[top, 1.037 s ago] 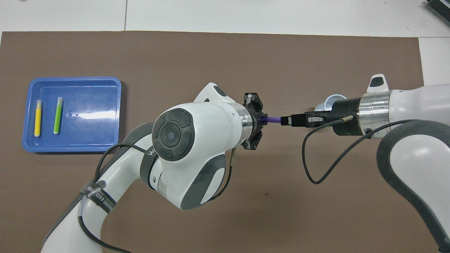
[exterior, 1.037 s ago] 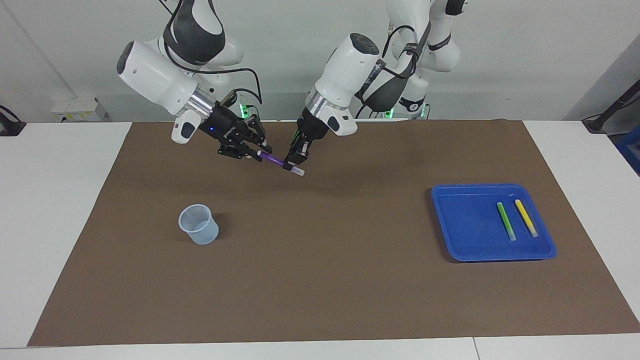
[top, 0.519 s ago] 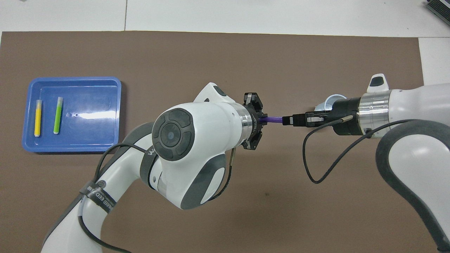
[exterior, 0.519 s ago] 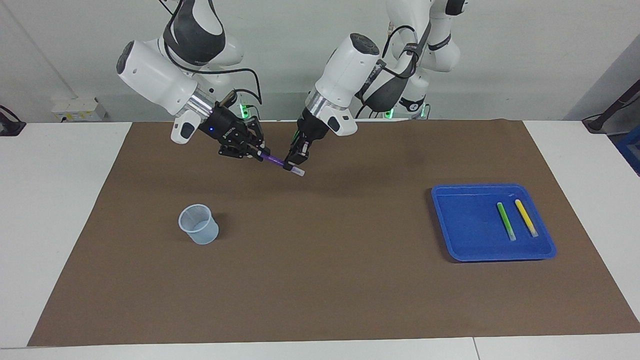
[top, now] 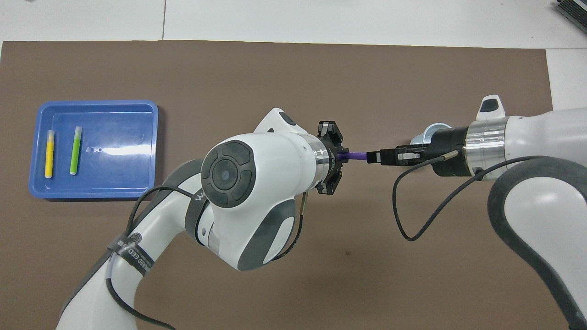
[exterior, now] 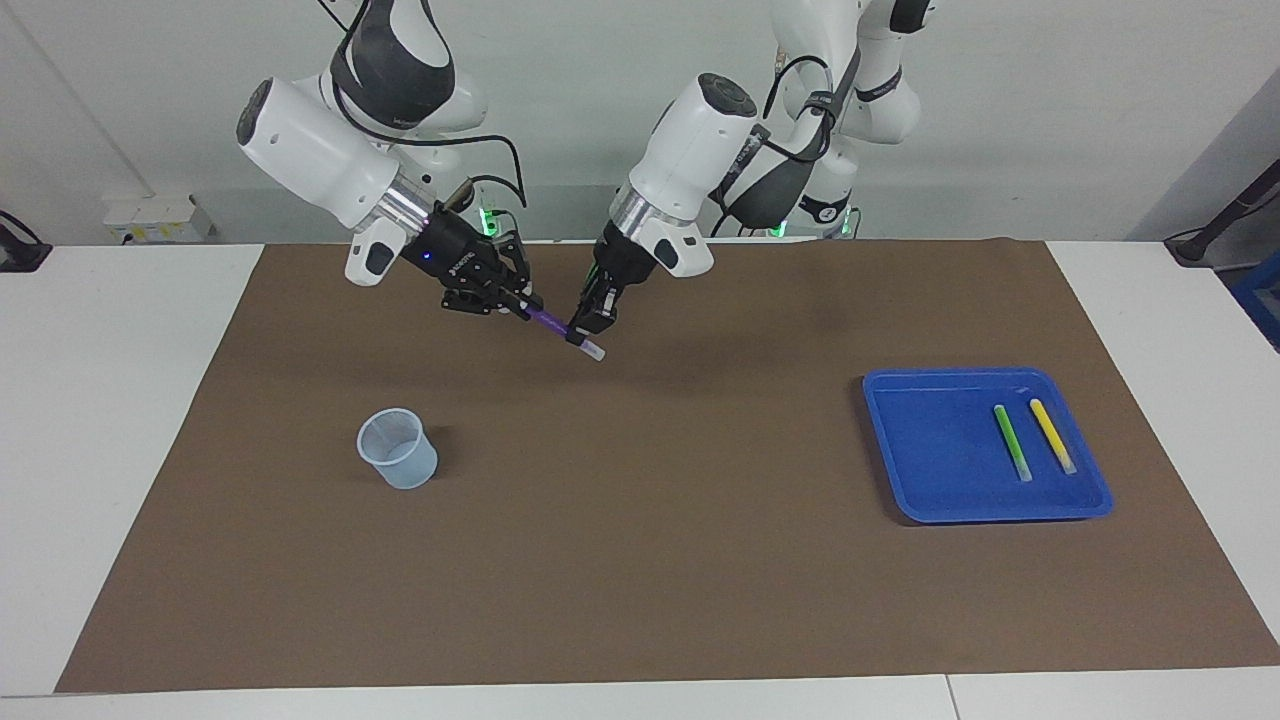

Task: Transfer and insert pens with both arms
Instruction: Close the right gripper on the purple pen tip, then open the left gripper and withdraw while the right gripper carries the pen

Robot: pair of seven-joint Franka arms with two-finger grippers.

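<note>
Brightness: both views are evenly and brightly lit, with no dim corners.
Light source: soft, from above; the lamps themselves are out of frame.
Shadows: faint and blurred at the edges; a small dark one lies on the brown mat (exterior: 640, 520) beside the cup (exterior: 398, 449), a thin one runs along the edge of the blue tray (exterior: 930, 500), and a pale smudge lies on the mat under the raised arms.
Glare: a white streak shines on the tray floor (top: 124, 150) in the overhead view; the left arm's shell (top: 275, 160) shows soft highlights.
Sharpness: crisp throughout, without motion blur.
Distortion: worktop (exterior: 120, 400) edges look straight.
</note>
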